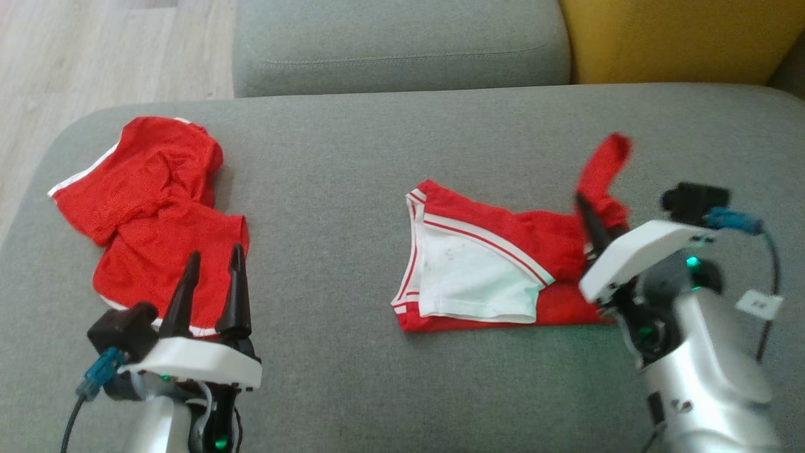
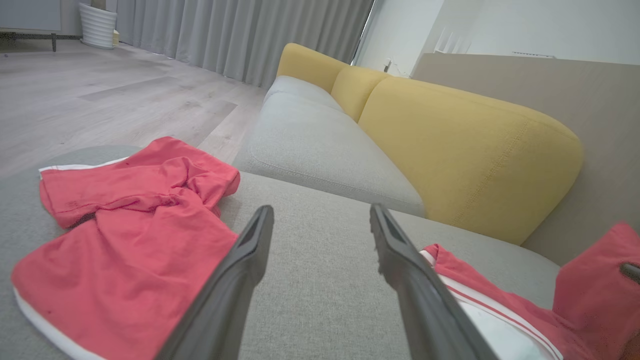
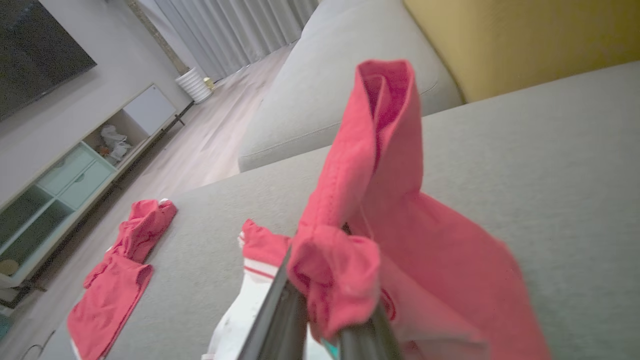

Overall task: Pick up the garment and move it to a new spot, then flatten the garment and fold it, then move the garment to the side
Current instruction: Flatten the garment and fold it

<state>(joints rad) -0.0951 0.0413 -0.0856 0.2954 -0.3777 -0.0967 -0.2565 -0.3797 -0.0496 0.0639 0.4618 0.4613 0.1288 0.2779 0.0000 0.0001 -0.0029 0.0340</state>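
A red garment with white panels and white striped trim lies partly spread on the grey seat, right of centre. My right gripper is shut on its right end, and a strip of red cloth stands up above the fingers. In the right wrist view the bunched cloth wraps the right gripper and hides its fingertips. My left gripper is open and holds nothing. It hovers over the near edge of a second red garment at the left. The left wrist view shows the left gripper over bare fabric.
The second red garment lies crumpled near the seat's left edge, with wooden floor beyond. A grey cushion and a yellow cushion rise at the back. Across the room stands a low cabinet.
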